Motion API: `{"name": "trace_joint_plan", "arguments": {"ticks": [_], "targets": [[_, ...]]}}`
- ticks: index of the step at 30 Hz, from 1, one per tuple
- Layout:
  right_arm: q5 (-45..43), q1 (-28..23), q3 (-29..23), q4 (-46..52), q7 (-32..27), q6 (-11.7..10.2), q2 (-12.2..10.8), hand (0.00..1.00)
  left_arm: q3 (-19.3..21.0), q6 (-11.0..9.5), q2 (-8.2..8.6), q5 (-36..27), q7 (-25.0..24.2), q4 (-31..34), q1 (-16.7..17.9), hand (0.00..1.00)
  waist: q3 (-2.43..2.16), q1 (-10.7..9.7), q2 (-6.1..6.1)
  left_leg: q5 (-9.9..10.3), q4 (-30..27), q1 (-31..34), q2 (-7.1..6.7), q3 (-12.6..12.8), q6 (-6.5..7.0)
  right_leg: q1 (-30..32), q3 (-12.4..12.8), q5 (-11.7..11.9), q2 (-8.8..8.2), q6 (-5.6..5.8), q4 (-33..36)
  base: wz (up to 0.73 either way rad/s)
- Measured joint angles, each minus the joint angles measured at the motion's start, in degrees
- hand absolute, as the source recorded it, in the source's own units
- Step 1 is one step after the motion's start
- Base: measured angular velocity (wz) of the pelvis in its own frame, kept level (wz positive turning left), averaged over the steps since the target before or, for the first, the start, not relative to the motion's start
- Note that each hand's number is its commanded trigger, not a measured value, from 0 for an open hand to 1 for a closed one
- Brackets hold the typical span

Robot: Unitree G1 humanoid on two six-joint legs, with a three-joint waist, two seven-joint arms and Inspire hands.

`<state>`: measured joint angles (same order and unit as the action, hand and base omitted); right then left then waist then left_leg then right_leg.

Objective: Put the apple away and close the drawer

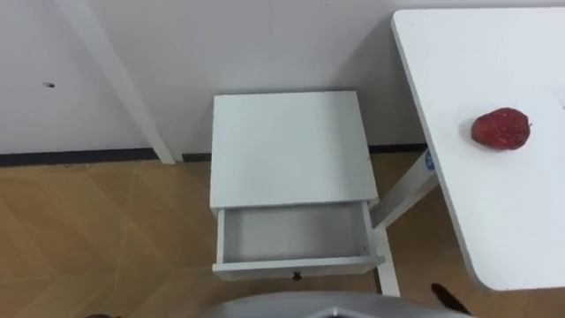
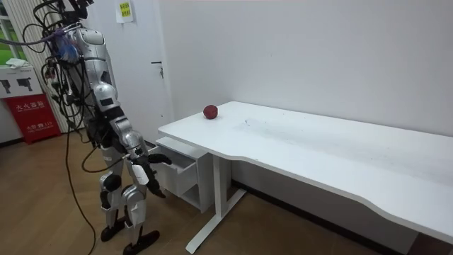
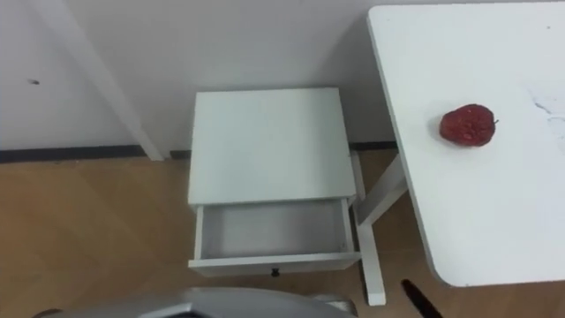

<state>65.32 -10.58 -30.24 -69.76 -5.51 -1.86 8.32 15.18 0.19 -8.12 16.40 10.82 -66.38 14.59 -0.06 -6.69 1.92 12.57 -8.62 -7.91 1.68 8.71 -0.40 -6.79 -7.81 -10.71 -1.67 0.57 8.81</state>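
Apple (image 1: 500, 129) on table (image 1: 494, 230); drawer (image 1: 296, 235) open (right robot hand (image 1: 450, 300) cut off).

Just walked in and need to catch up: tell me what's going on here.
The robot stands facing a small white cabinet whose drawer is pulled open with nothing inside. The apple lies on the white desk to its right, not yet picked up. Its right hand hangs open near the drawer front, holding nothing.

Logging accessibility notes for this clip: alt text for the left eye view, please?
A small white cabinet stands against the wall with its drawer pulled open and empty. To its right, a red apple lies on a white table.
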Motion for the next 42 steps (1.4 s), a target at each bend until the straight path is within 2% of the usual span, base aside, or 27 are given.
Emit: {"name": "trace_joint_plan", "arguments": {"ticks": [1,4,9,13,16,23,29,31,32,34,35,37,42], "targets": [[3.0,0.2,-2.8,1.5,-1.6,-0.3,0.0,0.0,0.5,0.0,-0.26,0.0,0.2,0.0,0.1,0.0,-0.08,-0.9,0.12,0.0,0.0,0.2,0.0,0.0,0.0,0.2,0.1,0.0,-0.01,0.01,0.0,-0.04],[8.5,0.8,-7.5,7.8,-6.9,-1.6,0.0,0.0,0.4,-0.1,-1.21,-0.9,1.0,0.5,-0.1,0.0,-0.27,-1.6,0.39,0.0,0.0,0.3,0.05,0.9,0.01,0.7,1.3,0.0,0.12,0.01,0.8,-0.14],[11.7,1.8,-11.7,15.5,-15.0,-3.7,0.7,0.0,0.4,-0.2,-2.13,-1.1,2.1,2.9,0.8,0.0,-0.12,-2.6,0.53,0.0,-0.1,0.3,0.08,2.2,0.02,1.2,2.2,0.0,0.08,0.04,1.3,-0.1],[12.6,2.3,-12.0,21.0,-22.5,-5.8,2.2,0.0,0.4,-0.2,-2.1,-0.9,2.1,6.9,1.5,0.0,-0.02,-2.7,0.71,0.0,0.1,1.5,0.12,2.6,0.09,3.1,2.7,0.0,0.14,0.03,2.0,-0.06],[13.1,2.4,-12.8,26.2,-28.5,-7.4,3.2,0.0,0.4,-0.2,-2.1,-0.9,2.1,7.1,1.5,0.0,-0.11,-2.7,0.82,-0.1,0.2,1.5,0.14,2.9,0.11,3.3,2.9,0.0,0.22,0.05,2.0,-0.05],[12.6,3.9,-14.0,38.3,-36.9,-11.0,4.2,0.0,0.4,-0.2,-2.05,0.0,2.1,8.6,1.6,0.0,-0.06,-3.5,1.11,-0.1,-0.1,2.7,0.17,3.2,0.13,4.0,2.3,0.1,0.17,0.07,1.8,0.03],[0.2,4.9,-15.1,51.3,-44.7,-12.7,4.3,0.0,0.4,-1.1,-2.06,0.0,0.9,9.0,1.6,0.0,-0.14,-3.6,0.78,-0.1,-0.2,3.8,0.15,3.0,0.13,5.1,1.9,0.1,0.12,0.07,2.0,0.03],[-9.1,4.5,-14.8,57.2,-48.4,-13.7,4.5,0.0,0.3,-1.5,-2.02,0.1,0.9,8.9,1.5,0.0,-0.34,-3.6,0.53,-0.1,-0.6,4.6,0.15,2.9,0.13,5.7,1.9,0.1,0.11,0.04,2.1,0.0],[-12.5,4.4,-14.7,58.4,-49.3,-13.7,4.5,0.0,0.2,-1.7,-1.99,0.2,0.9,8.7,1.5,0.0,-0.35,-3.4,0.54,-0.1,-0.6,4.5,0.15,2.9,0.13,5.7,1.9,0.1,0.11,0.04,2.1,0.0],[-24.8,4.0,-14.2,62.5,-51.7,-14.3,5.1,0.0,0.2,-1.9,-1.98,0.6,0.1,8.2,1.5,0.0,-0.36,-2.4,0.26,-0.1,-0.6,4.2,0.17,3.3,0.14,5.8,2.4,0.1,0.14,0.04,2.4,-0.09],[-27.5,3.8,-14.0,63.3,-51.8,-14.4,5.1,0.0,0.1,-1.9,-1.98,0.6,0.0,8.2,1.6,0.0,-0.29,-2.3,0.35,-0.1,-0.6,4.2,0.17,3.3,0.14,5.8,2.5,0.1,0.13,0.04,2.5,-0.07],[-36.1,2.4,-10.8,67.8,-52.6,-14.4,5.1,0.0,-1.6,-1.9,-1.97,0.6,-0.1,8.1,1.7,0.0,-0.12,-1.7,0.59,-0.1,-0.7,4.0,0.19,3.6,0.14,6.0,2.7,0.1,0.14,0.04,2.8,-0.07],[-48.1,1.3,-2.3,73.4,-51.2,-14.5,5.1,0.0,-5.7,-2.4,-1.97,0.6,-0.2,6.6,1.2,0.0,0.02,0.0,0.75,-0.1,-0.7,3.3,0.41,3.9,0.12,5.8,3.1,0.3,0.34,-0.04,2.9,-0.05]]}}
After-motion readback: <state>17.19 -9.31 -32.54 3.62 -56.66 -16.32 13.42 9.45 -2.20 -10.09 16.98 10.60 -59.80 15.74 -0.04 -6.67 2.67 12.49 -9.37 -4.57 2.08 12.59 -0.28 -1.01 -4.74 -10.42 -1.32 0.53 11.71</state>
